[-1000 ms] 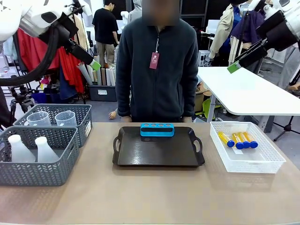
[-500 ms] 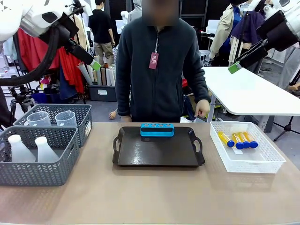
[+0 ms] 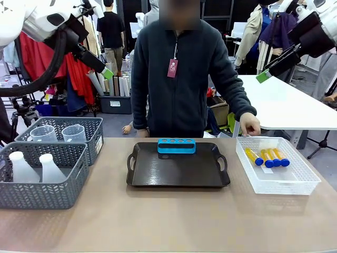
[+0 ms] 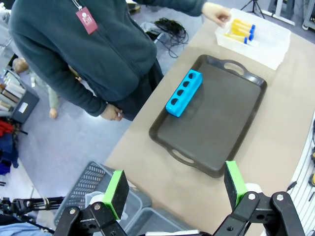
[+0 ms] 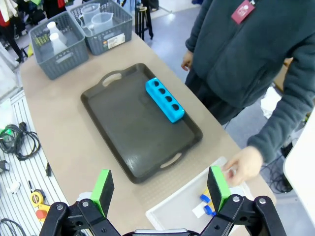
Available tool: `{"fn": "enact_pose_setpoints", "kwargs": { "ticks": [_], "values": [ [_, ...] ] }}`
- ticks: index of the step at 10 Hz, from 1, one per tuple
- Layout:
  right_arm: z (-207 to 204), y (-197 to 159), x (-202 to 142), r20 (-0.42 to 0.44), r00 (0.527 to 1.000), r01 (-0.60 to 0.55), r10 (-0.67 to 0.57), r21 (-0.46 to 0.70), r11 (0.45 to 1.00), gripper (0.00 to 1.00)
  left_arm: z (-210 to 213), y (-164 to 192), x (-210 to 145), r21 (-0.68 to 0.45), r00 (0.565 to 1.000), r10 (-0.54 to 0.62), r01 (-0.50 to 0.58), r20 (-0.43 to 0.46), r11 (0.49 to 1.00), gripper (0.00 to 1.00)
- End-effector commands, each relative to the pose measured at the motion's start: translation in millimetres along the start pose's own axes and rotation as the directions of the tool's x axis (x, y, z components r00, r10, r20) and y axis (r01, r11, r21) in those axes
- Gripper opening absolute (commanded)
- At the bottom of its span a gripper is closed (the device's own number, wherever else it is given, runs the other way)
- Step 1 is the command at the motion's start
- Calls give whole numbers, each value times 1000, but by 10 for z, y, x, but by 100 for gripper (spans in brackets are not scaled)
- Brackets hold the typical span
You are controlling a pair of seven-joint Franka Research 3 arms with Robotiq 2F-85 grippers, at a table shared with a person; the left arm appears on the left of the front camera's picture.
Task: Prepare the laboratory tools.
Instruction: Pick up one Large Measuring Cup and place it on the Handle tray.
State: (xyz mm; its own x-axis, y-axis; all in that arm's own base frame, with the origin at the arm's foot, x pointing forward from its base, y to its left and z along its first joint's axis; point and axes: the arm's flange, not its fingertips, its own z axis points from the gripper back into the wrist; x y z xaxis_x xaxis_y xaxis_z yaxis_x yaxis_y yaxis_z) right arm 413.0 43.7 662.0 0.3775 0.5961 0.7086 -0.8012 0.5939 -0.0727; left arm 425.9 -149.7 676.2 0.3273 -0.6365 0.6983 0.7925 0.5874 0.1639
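While both robot arms hang high above the desk, nothing has been set out yet, so I'd call this the very opening of the job. The left hand is spread wide and holds nothing, and the right hand is spread just as wide and just as empty.

The black tray sits mid-desk, bare except for the blue four-hole tube rack along its far edge. On the robot's left are two grey baskets. The front basket holds two white flasks, and the rear basket holds two clear measuring beakers. Over on the right is the white bin, with the blue-capped amber tubes lying flat at its far end.

And here's the person's hand, hovering just over the bin's far corner, so the tubes look like the first item. The next move likely calls for a tube to be lifted, stood upright and dropped into a rack hole. For the robot, that means a long descent first.

Now the hard parts. The tubes bunch together; I make it four, but not firmly. Whether the person's fingers touch the bin I can't tell. The basket walls hide the lower parts of the flasks and beakers.
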Motion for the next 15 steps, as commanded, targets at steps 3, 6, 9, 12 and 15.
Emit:
{"fn": "enact_pose_setpoints", "kwargs": {
  "ticks": [3, 6, 9, 12, 15],
  "values": [
    [2, -14, 0, 18, 1000, 1, -1, 14, 1000, 100, 57, 26, -102, 113, 963, -71, 104, -261, 988, 100],
    [2, -14, 0, 18, 1000, 1, -1, 14, 1000, 100, -156, 350, -382, 118, 917, 6, 45, -398, 992, 100],
    [2, -14, 0, 18, 1000, 1, -1, 14, 1000, 100, -399, 607, -715, 204, 875, 73, 30, -479, 979, 100],
    [2, -14, 0, 18, 1000, 1, -1, 14, 1000, 100, -437, 652, -808, 177, 873, 67, 22, -482, 984, 100],
    [2, -14, 0, 18, 1000, 1, -1, 14, 1000, 100, -437, 652, -808, 177, 873, 67, 22, -482, 984, 100]
  ]
}}
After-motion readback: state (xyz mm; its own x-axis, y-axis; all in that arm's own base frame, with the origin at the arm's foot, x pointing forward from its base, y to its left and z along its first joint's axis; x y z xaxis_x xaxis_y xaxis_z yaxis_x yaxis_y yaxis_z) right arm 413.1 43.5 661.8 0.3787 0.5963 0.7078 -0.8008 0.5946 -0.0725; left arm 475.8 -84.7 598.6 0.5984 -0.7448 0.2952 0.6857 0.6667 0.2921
